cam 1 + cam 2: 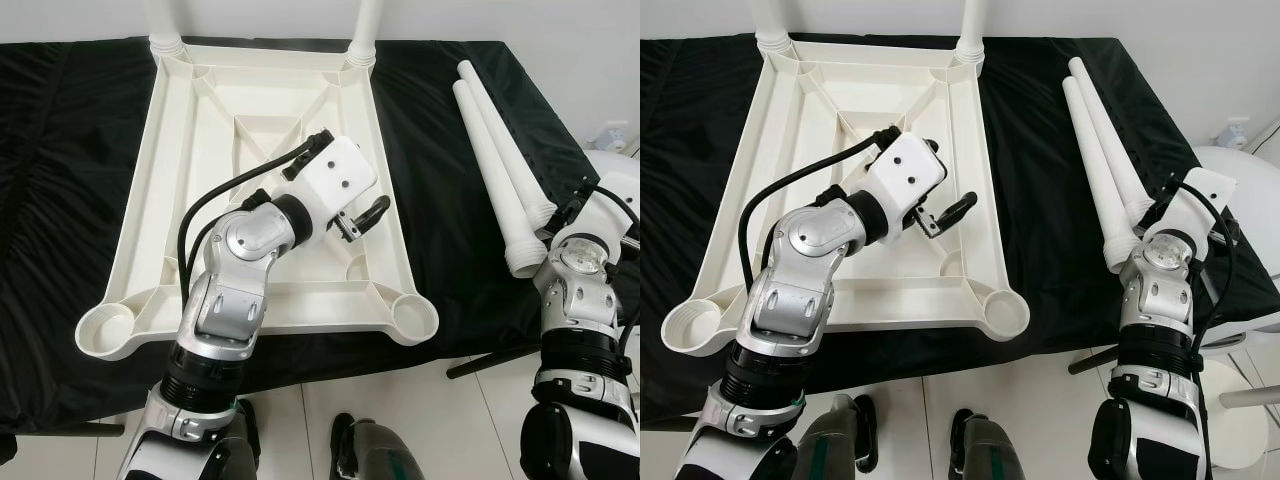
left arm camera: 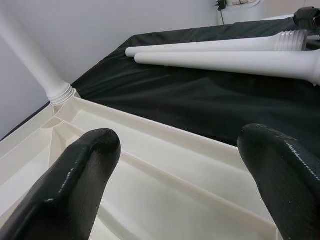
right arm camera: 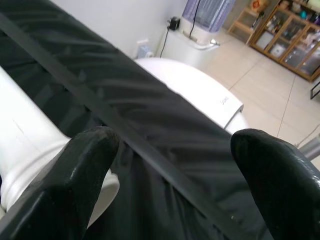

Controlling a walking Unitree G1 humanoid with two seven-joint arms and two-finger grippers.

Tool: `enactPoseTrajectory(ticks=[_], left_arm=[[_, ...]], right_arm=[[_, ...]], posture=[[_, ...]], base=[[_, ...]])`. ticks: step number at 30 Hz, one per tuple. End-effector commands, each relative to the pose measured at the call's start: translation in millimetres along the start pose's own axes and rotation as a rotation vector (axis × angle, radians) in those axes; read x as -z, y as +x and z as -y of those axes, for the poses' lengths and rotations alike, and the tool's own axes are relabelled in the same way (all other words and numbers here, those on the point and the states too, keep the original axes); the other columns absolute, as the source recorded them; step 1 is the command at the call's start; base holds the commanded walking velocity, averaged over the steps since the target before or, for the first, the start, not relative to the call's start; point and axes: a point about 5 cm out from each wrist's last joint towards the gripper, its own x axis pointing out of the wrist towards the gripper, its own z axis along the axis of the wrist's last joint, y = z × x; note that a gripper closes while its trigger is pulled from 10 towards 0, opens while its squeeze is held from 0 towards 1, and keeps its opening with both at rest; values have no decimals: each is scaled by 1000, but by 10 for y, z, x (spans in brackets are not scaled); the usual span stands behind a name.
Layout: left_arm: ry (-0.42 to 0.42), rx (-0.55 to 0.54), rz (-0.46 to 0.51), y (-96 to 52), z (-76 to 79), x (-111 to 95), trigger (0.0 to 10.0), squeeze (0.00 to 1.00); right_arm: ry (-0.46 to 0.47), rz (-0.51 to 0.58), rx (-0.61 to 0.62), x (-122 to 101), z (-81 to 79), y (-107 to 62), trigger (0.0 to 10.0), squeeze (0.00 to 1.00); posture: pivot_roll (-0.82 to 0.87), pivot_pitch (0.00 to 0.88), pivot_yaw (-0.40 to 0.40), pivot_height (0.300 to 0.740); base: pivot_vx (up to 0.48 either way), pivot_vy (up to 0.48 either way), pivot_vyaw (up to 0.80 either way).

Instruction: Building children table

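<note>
The two loose white legs (image 1: pixel 500 160), lying side by side on the black-draped desk (image 1: pixel 440 250) right of the upturned tabletop (image 1: pixel 260 300), are judged light, stiff and smooth, best taken mid-shaft, with the right gripper (image 3: pixel 170 165) spread beside their threaded ends and the left gripper (image 1: pixel 365 215) spread over the tabletop.

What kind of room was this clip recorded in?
Probably a living area in a home, used as an assembly spot. The right wrist view shows a wooden glass-door cabinet on a tiled floor. An upturned white tabletop and loose table legs lie on a black-draped surface.
</note>
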Motion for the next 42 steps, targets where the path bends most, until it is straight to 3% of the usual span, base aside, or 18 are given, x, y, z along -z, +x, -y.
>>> enactPoseTrajectory(ticks=[1, 9, 17, 20, 22, 24, 25, 29, 38, 42], left_arm=[[2, -125, 4, -17, -40, -17, 10000, 0], [1, -129, 7, -17, -44, -30, 10000, 0], [-5, -141, 13, -16, -58, -44, 10000, 0], [-7, -145, 18, -9, -58, -57, 10000, 0], [-10, -148, 23, -2, -55, -68, 10000, 0], [-11, -149, 25, 0, -53, -71, 10000, 0], [-17, -149, 27, 8, -42, -75, 10000, 0], [-23, -145, 31, 21, -18, -78, 10000, 0], [-28, -135, 50, 57, 14, -115, 10000, 0], [-25, -136, 55, 65, 20, -127, 10000, 0]], right_arm=[[3, -66, 16, 138, 33, 3, 10000, 0], [-7, -98, -21, 180, 1, 11, 10000, 0], [22, -96, -213, 169, -186, -122, 10000, 0], [47, -1, -345, 71, -304, -263, 10000, 0], [114, 104, -476, -46, -396, -414, 10000, 0], [140, 137, -516, -85, -419, -465, 10000, 0], [224, 202, -623, -180, -443, -582, 10000, 0], [315, 259, -721, -306, -466, -674, 10000, 0], [327, 240, -812, -317, -567, -709, 10000, 0], [259, 181, -708, -121, -549, -638, 10000, 0]], posture=[[11, 182, -33, 740], [11, 182, -35, 740], [8, 183, -39, 740], [7, 184, -44, 740], [5, 184, -48, 740], [5, 184, -48, 740], [2, 184, -50, 740], [-6, 181, -49, 740], [-9, 177, -50, 740], [-5, 171, -56, 740]], base=[[0, 0, 0], [0, 0, 0], [0, 0, 0], [0, 0, 0], [0, 0, 0], [0, 0, 0], [0, 0, 0], [0, 0, 0], [0, 0, 0], [0, 0, 0]])
